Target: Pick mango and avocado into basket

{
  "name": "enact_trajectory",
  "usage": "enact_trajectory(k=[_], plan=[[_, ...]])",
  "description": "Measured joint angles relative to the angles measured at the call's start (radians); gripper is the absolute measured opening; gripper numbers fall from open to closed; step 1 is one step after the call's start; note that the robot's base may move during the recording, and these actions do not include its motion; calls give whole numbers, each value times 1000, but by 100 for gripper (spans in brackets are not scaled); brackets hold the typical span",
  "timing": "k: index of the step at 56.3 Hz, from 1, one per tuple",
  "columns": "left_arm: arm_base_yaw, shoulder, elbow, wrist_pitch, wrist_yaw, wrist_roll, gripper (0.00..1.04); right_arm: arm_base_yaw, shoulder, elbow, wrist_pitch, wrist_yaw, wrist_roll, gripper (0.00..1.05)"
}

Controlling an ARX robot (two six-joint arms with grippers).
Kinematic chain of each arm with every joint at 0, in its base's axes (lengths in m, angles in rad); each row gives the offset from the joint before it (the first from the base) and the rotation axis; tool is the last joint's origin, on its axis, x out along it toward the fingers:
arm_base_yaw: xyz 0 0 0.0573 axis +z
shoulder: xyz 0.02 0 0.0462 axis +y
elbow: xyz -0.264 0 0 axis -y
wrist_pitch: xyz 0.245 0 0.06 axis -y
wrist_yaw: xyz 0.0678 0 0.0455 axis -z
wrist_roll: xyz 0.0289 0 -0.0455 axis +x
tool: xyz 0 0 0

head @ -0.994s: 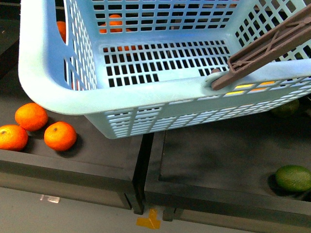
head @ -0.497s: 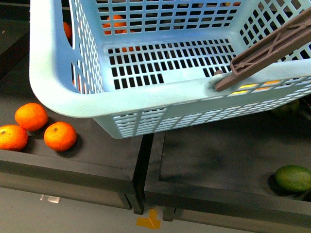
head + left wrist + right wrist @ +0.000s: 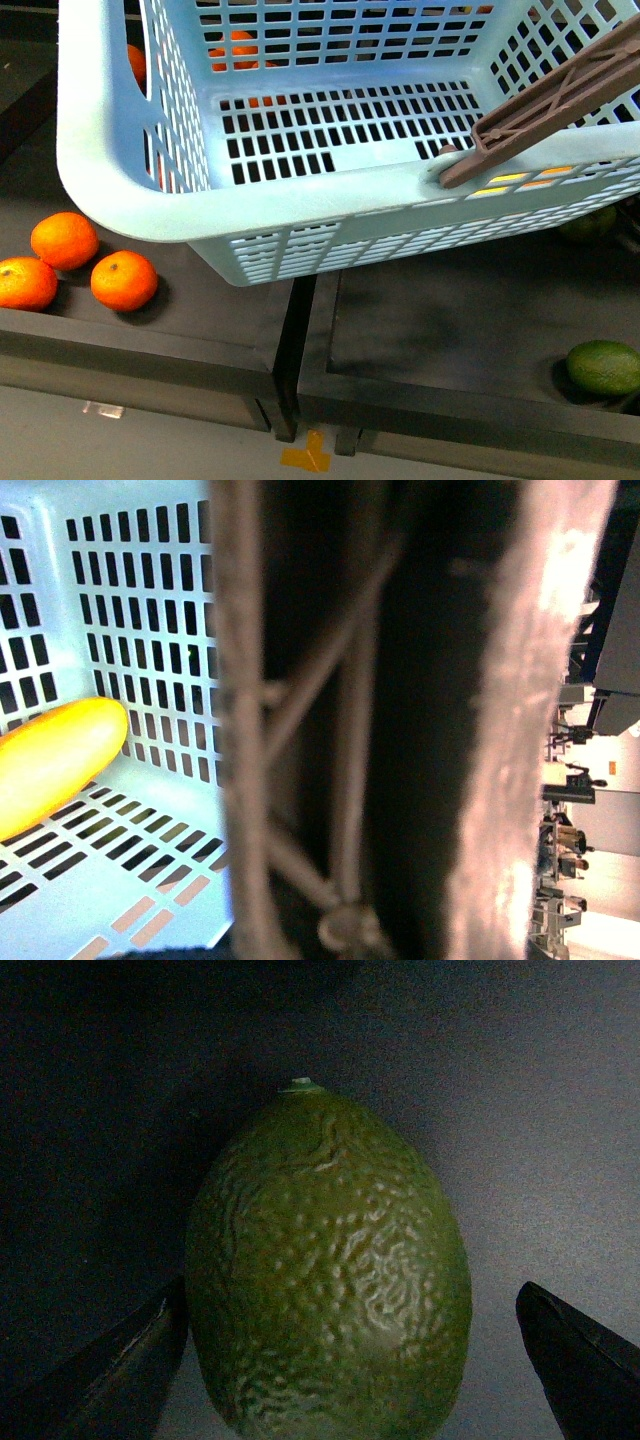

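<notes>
Surface first: you've got a dark matte tray top (image 3: 450, 320), with grey floor (image 3: 150, 440) and a scrap of orange tape (image 3: 306, 455) in front of it. Three oranges (image 3: 65, 240) sit on it beside the basket (image 3: 300, 195), which hangs tilted above it. A blurry bright room shows past the handle (image 3: 340, 730).

Neither arm shows from the front. Your left wrist is jammed right up against that handle, so I can't tell what the left gripper's jaws are doing. The mango (image 3: 55, 765) lies on the basket floor beyond the handle.

Your right gripper (image 3: 348, 1300) is spread wide and straddles the avocado (image 3: 330, 1260), which sits on the dark surface between the fingers (image 3: 110, 1370). One finger is right at the skin, the other is clearly apart. Nothing is gripped on that side.
</notes>
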Motion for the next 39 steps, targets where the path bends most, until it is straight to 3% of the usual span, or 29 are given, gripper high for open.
enact_trajectory(k=[16,31,39], plan=[[0,0,0,0,-1,0,13,-6,19,21,-6,0,-1,66],[0,0,0,0,-1,0,13,-17,10,-3,33,-10,-6,65],[0,0,0,0,-1,0,13,-48,-65,-121,132,-35,-43,65]])
